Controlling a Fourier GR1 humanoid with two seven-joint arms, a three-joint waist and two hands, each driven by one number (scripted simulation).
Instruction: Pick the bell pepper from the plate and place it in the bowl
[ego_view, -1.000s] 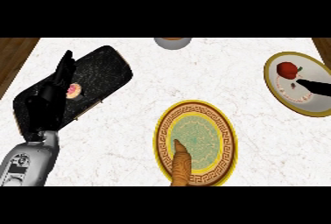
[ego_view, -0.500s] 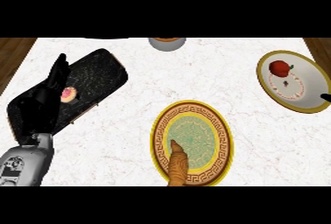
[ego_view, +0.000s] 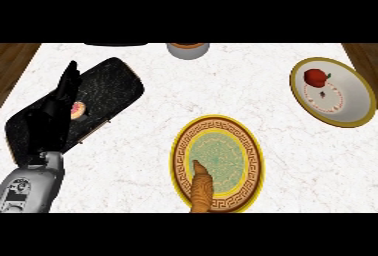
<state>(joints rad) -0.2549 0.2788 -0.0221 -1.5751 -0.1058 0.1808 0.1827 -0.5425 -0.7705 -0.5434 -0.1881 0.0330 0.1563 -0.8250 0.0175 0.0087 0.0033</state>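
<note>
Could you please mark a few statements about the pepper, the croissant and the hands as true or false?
1. The red pepper lies in the white bowl. True.
2. The right hand holds the pepper. False: no right hand shows, and nothing touches the pepper.
3. A croissant lies on the patterned plate. True.
4. The left hand is curled round the croissant. False: it is open, fingers up, over the black tray.
5. The bowl sits at the counter's left. False: it is at the right.
</note>
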